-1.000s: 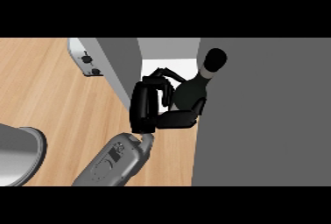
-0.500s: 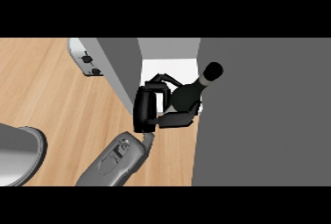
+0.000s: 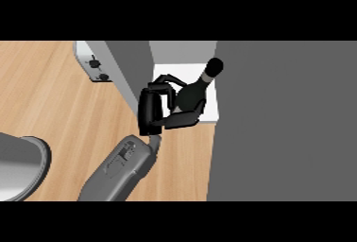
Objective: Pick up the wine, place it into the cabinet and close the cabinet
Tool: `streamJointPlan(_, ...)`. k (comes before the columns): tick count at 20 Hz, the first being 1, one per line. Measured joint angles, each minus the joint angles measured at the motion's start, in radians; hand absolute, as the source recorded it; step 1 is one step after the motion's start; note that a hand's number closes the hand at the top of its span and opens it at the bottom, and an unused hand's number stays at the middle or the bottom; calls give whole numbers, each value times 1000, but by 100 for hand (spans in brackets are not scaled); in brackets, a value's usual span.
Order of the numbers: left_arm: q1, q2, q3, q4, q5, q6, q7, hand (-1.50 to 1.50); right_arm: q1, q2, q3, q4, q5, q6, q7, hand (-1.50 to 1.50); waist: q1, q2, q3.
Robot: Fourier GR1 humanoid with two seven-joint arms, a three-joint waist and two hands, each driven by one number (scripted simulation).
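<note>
While its grey forearm [image 3: 118,172] slants up from the lower edge of the head view across the wooden counter [image 3: 49,104], the robot's hand [image 3: 155,109] grips the wine [image 3: 195,87] inside the cabinet [image 3: 182,52]. Which arm this is cannot be settled from this single view, though it enters left of centre; it may be the right one reaching across. Black fingers [image 3: 166,80] curl over the bottle's dark body from above while the thumb [image 3: 182,120] wraps beneath it, so the hand is closed around the bottle rather than spread. Tilted, the bottle points its rounded black top toward the upper right, close against the edge of the grey cabinet door [image 3: 279,123], which stands open and fills the right side of the view. Beneath the bottle lies the cabinet's pale floor [image 3: 213,106], and whether the base touches it is hidden by the hand. To the left of the opening rises the cabinet's grey side wall [image 3: 132,71], with a small grey appliance [image 3: 94,66] bearing dark knobs just beyond it. At the lower left edge sits a rounded grey shape [image 3: 21,165], only partly in view.
</note>
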Motion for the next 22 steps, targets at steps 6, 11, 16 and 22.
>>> streamJointPlan(6, -50, 6, 83, 110, 32, -79, -32, 150, 21, 5, -17, 8, -7, 21, -35, -150, -1, 1, 0)
streamJointPlan(11, -115, 0, 116, 194, 59, -114, -34, 150, 20, 10, -16, 8, -14, 19, -26, -150, -5, 1, 0)
streamJointPlan(16, -204, 3, 154, 326, 74, -132, -40, 150, 25, 16, -2, 6, -16, 17, -23, -150, -12, 2, 0)
streamJointPlan(22, -307, -2, 198, 481, 102, -142, -85, 150, 41, 31, 23, 9, -16, 20, -40, -150, -17, 5, 0)
